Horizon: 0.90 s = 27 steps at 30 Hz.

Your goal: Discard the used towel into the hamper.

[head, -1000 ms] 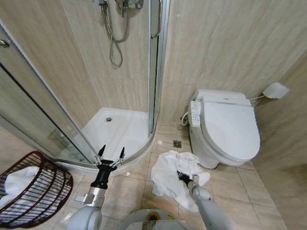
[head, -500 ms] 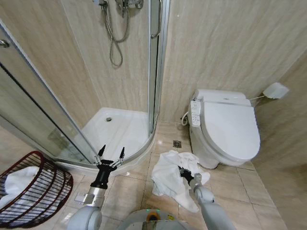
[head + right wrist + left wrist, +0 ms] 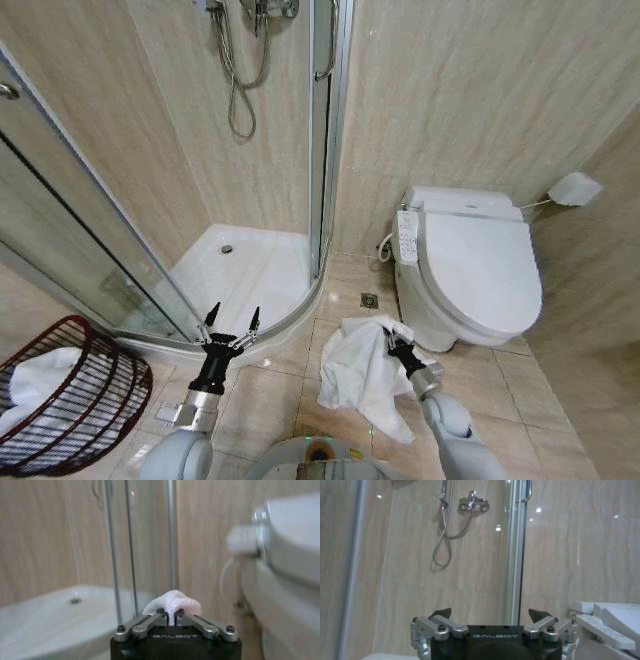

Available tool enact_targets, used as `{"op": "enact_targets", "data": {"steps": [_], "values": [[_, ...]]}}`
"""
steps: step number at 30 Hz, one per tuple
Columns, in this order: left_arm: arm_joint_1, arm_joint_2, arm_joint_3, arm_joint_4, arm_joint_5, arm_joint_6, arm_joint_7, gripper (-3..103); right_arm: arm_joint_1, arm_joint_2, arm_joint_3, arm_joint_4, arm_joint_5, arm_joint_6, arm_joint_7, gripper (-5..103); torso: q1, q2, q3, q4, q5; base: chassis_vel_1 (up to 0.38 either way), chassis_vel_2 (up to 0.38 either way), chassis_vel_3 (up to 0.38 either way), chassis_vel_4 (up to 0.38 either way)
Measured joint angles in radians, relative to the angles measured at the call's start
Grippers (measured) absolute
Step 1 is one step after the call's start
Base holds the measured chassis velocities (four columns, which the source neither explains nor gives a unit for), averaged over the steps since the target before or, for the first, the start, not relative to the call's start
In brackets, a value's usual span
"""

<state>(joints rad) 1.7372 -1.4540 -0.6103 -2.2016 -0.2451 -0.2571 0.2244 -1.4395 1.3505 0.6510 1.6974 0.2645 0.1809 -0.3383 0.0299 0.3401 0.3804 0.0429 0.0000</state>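
White towel (image 3: 172, 600) pinched in right gripper (image 3: 169, 615)

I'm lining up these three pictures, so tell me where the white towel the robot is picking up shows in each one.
Head view: the towel hangs low and centre-right, pinched at its top by the right gripper, in front of the toilet.
Left wrist view: no towel here; the open left gripper faces the shower.
Right wrist view: a white tuft of it pokes out between the shut fingers.
Shared landmark: the shower's glass frame.
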Motion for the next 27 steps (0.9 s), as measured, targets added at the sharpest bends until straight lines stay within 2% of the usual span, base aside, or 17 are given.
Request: {"op": "enact_targets", "data": {"steps": [4, 7, 11, 12, 14, 16, 21, 27], "values": [[0.000, 0.000, 0.000, 0.000, 0.000, 0.000, 0.000, 100, -0.029, -0.003, 0.009, 0.160, 0.004, -0.010, 0.010, 4, 0.000, 0.000, 0.000, 0.0002, -0.0001, 0.000, 0.000, 0.000, 0.000], [0.000, 0.000, 0.000, 0.000, 0.000, 0.000, 0.000, 100, -0.038, 0.000, 0.009, 0.211, 0.004, -0.016, 0.032, 4, 0.000, 0.000, 0.000, 0.0001, 0.0000, 0.000, 0.000, 0.000, 0.000], [0.000, 0.000, 0.000, 0.000, 0.000, 0.000, 0.000, 100, -0.053, 0.018, 0.017, 0.349, -0.025, -0.039, 0.170, 4, 0.000, 0.000, 0.000, 0.0002, 0.0002, 0.000, 0.000, 0.000, 0.000], [0.000, 0.000, 0.000, 0.000, 0.000, 0.000, 0.000, 100, -0.053, 0.018, 0.017, 0.349, -0.025, -0.039, 0.170, 4, 0.000, 0.000, 0.000, 0.0002, 0.0002, 0.000, 0.000, 0.000, 0.000], [0.000, 0.000, 0.000, 0.000, 0.000, 0.000, 0.000, 100, -0.063, 0.022, 0.021, 0.435, -0.003, -0.064, 0.239, 4, 0.000, 0.000, 0.000, 0.0001, 0.0000, 0.000, 0.000, 0.000, 0.000], [0.000, 0.000, 0.000, 0.000, 0.000, 0.000, 0.000, 100, -0.074, 0.022, 0.018, 0.497, 0.020, -0.076, 0.271, 4, 0.000, 0.000, 0.000, 0.0001, -0.0001, 0.000, 0.000, 0.000, 0.000], [0.000, 0.000, 0.000, 0.000, 0.000, 0.000, 0.000, 100, -0.091, 0.023, 0.016, 0.563, 0.031, -0.081, 0.275, 4, 0.000, 0.000, 0.000, 0.0002, 0.0000, 0.000, 0.000, 0.000, 0.000], [0.000, 0.000, 0.000, 0.000, 0.000, 0.000, 0.000, 100, -0.138, 0.034, 0.013, 0.635, 0.042, -0.074, 0.231, 4, 0.000, 0.000, 0.000, 0.0001, 0.0000, 0.000, 0.000, 0.000, 0.000]]}}
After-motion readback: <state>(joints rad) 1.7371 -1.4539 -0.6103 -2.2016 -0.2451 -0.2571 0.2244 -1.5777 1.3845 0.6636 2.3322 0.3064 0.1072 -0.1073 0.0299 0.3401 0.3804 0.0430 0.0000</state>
